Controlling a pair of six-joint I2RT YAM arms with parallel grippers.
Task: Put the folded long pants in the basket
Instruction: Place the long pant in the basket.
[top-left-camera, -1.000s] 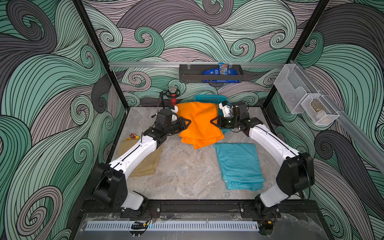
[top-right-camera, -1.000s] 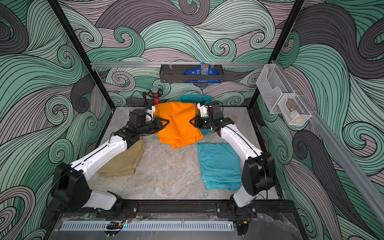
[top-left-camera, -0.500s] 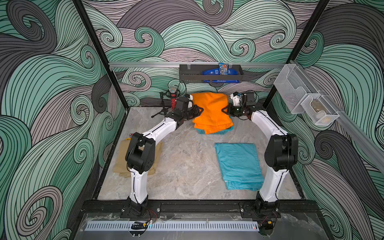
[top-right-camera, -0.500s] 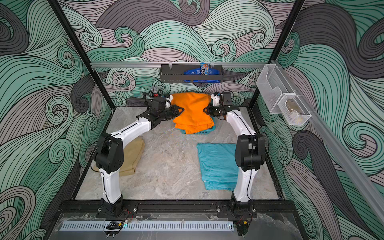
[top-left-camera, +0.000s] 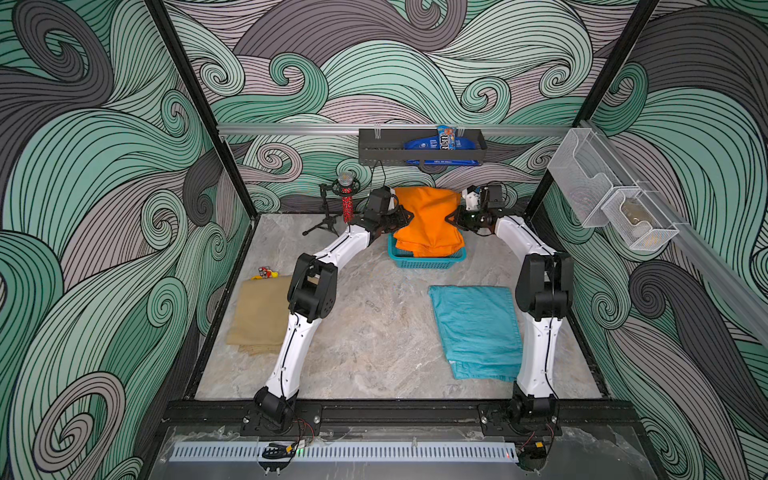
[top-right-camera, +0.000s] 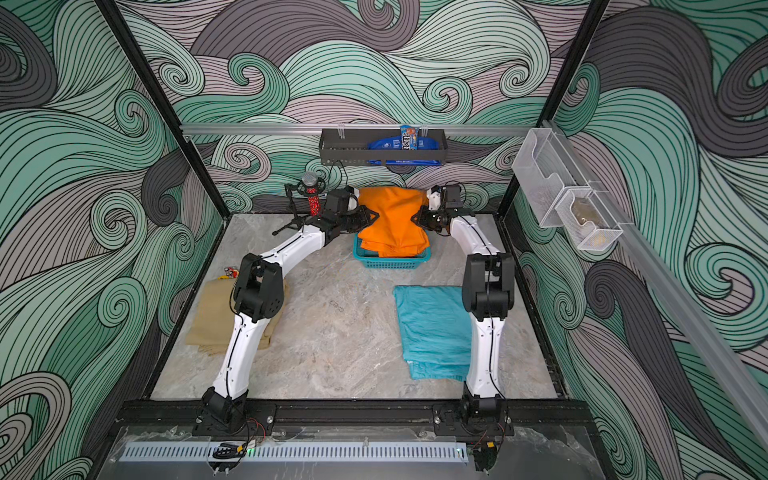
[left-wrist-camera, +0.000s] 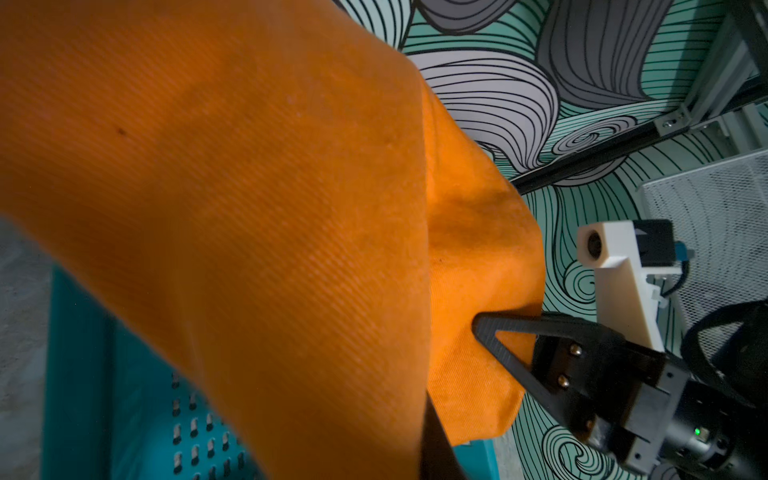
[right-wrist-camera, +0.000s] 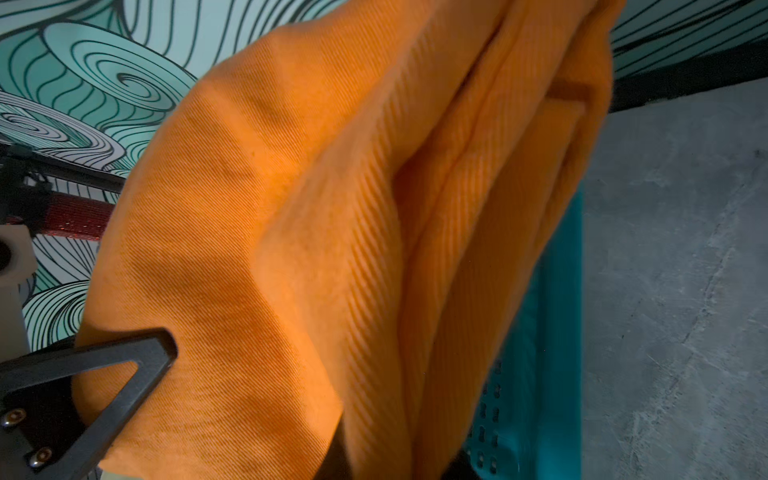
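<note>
At the back of the marble-patterned desk (top-left-camera: 374, 332), the bright orange folded cotton pants (top-left-camera: 428, 224) hang stretched between both arms, directly over the rectangular teal-blue perforated plastic basket (top-left-camera: 426, 261); the lower folds already sag into it, while the upper edge is held above the rim. The left gripper (top-left-camera: 405, 217) has its jaws pinched nearly closed on the cloth's left edge; the right gripper (top-left-camera: 451, 219) has its jaws likewise clamped on the right edge, as the left wrist view confirms (left-wrist-camera: 482, 328).

My judgement: the step in hand is lowering and releasing. To do it well, both arms should descend together and level, keeping the fold square to the basket walls; the hanging layers look loose, so a slow drop should let them stack rather than spill over the near rim; release only once the bundle's weight rests inside.

2 garments wait on the desk: the turquoise blue folded pants (top-left-camera: 476, 328) near the right arm, and the tan khaki folded pants (top-left-camera: 257, 316) beside the left arm.
</note>
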